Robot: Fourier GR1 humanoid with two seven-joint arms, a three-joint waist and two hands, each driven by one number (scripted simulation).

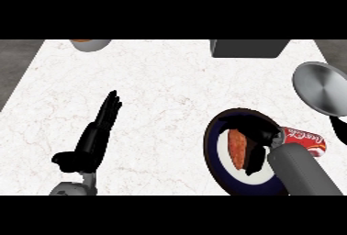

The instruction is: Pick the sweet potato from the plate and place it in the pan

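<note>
- Right hand (261, 137) at the worktop's (169, 92) near right edge, fingers curling over sweet potato (237, 148) on plate (215, 158); hold not yet confirmed.
- Close round its middle, lift straight, then carry to pan (322, 87) at the right edge.
- Left hand (95, 135) rests open, near left.

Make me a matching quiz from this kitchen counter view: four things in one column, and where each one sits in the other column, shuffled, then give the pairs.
Things:
1. sweet potato
2. pan
3. red soda can
4. left robot hand

Places:
A. at the view's right edge, beyond the plate
B. lying on its side just right of the plate
C. on the plate's white centre, beside the right robot hand
D. resting open on the bare counter at the view's left

Pairs: 1-C, 2-A, 3-B, 4-D
</note>
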